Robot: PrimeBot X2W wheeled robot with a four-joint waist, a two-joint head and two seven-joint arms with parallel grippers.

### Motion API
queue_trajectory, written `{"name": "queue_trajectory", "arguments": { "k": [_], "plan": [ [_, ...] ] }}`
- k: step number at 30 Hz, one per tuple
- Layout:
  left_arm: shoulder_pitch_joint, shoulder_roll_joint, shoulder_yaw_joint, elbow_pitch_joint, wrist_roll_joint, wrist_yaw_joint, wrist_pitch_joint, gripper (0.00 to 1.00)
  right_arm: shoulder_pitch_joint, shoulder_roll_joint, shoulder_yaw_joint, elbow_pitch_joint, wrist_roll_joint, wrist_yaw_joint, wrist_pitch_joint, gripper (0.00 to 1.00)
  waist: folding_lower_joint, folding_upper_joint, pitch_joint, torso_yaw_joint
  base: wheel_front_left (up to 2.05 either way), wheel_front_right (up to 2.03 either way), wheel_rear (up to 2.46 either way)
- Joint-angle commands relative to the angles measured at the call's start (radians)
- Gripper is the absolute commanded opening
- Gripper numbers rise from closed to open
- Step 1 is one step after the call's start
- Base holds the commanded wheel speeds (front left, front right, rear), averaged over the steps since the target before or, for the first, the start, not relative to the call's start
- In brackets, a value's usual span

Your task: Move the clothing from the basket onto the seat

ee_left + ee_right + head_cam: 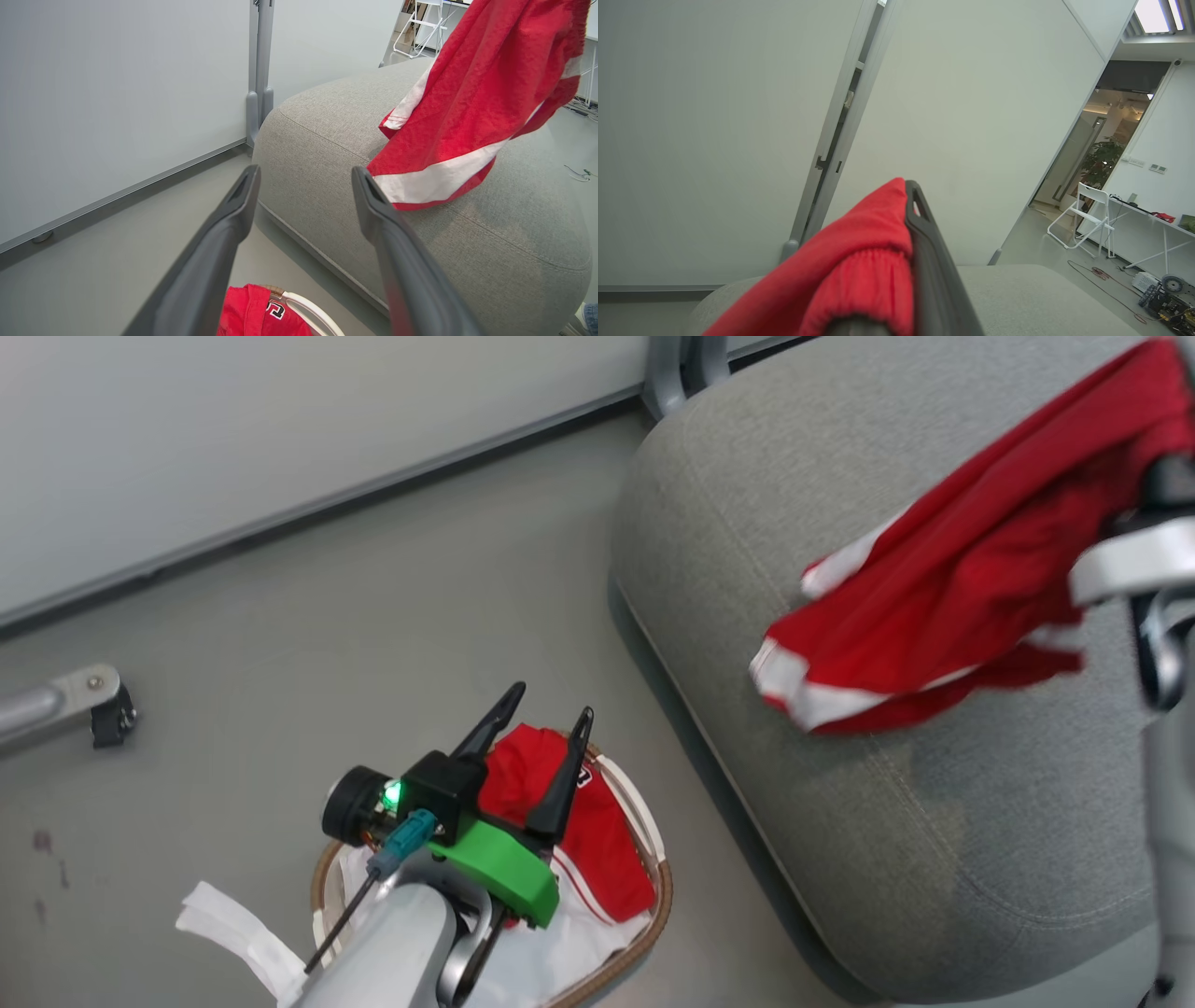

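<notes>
The left pincer [551, 705] [306, 175] hangs just above the basket [658, 896] [303, 303] with its two dark fingers spread wide apart and nothing between them. The right pincer [903, 196] is clamped tight on a red garment [952, 588] [472, 102] [859, 261], gripping it at a gathered, elastic-looking edge. One finger shows bare, and the other is buried under the cloth.

That garment dangles over the grey seat [747, 523] [327, 140] [1041, 298], its white-striped lower hem hanging lowest. In the left wrist view the hem seems to brush the cushion, though I cannot be sure it touches.

A second red garment [607, 840] [252, 312], with white trim and a small dark-and-white logo, lies bunched in the basket on the white liner [560, 961], partly under the left pincer's fingers. The basket stands on the grey floor [373, 616], just beside the seat's rounded front edge.
</notes>
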Motion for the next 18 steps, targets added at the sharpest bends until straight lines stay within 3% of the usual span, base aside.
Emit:
{"name": "queue_trajectory", "arguments": {
  "k": [1,11,18],
  "plan": [
    [-0.021,0.015,0.003,-0.005,0.01,-0.003,0.0,1.0,-0.043,-0.023,-0.008,0.01,-0.003,-0.001,-0.002,0.0,0.0,-0.0001,0.08,0.047,0.0,0.0,0.0],
    [-0.116,0.057,0.01,-0.09,0.066,-0.003,0.0,1.0,-0.318,-0.207,-0.086,0.077,-0.009,-0.001,-0.002,0.0,0.0,-0.0001,0.289,0.108,0.0,0.0,0.0],
    [-0.17,0.082,0.024,-0.138,0.096,-0.003,0.0,1.0,-0.445,-0.254,-0.139,0.179,-0.011,-0.001,-0.002,0.0,0.0,-0.0001,0.41,0.137,0.0,0.0,0.0]
  ]
}}
